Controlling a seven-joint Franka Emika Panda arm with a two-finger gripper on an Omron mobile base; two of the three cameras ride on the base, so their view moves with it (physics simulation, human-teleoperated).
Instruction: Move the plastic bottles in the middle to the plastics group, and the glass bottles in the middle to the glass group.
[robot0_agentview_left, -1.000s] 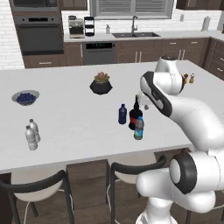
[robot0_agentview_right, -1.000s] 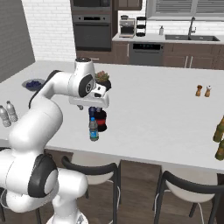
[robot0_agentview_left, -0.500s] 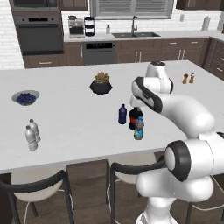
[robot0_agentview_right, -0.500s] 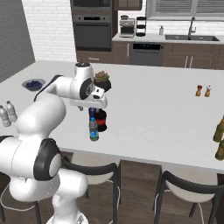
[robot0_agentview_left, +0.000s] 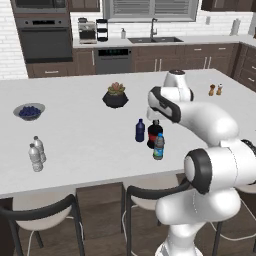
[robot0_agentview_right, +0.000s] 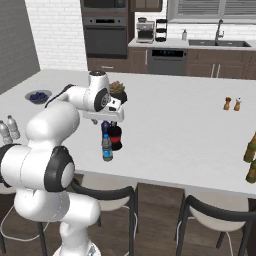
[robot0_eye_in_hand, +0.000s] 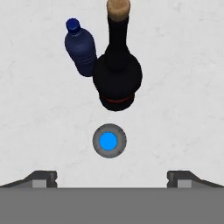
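Hand view: we see the gripper (robot0_eye_in_hand: 109, 175) with fingers spread wide apart, holding nothing, directly above the blue cap of the clear plastic bottle (robot0_eye_in_hand: 109, 141). Just beyond stand the dark glass bottle (robot0_eye_in_hand: 117, 74) with its red band and the slim dark blue bottle (robot0_eye_in_hand: 81, 48). Two white-capped bottles (robot0_agentview_left: 36, 153) stand close together, near the counter's (robot0_agentview_left: 80, 145) left end.

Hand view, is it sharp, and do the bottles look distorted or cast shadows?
Hand view: sharp; the dark bottle and the blue bottle splay away from centre, steep perspective, while the labelled bottle shows just its cap; no clear shadows on the counter. Left base view: soft, slightly blurred, even lighting.
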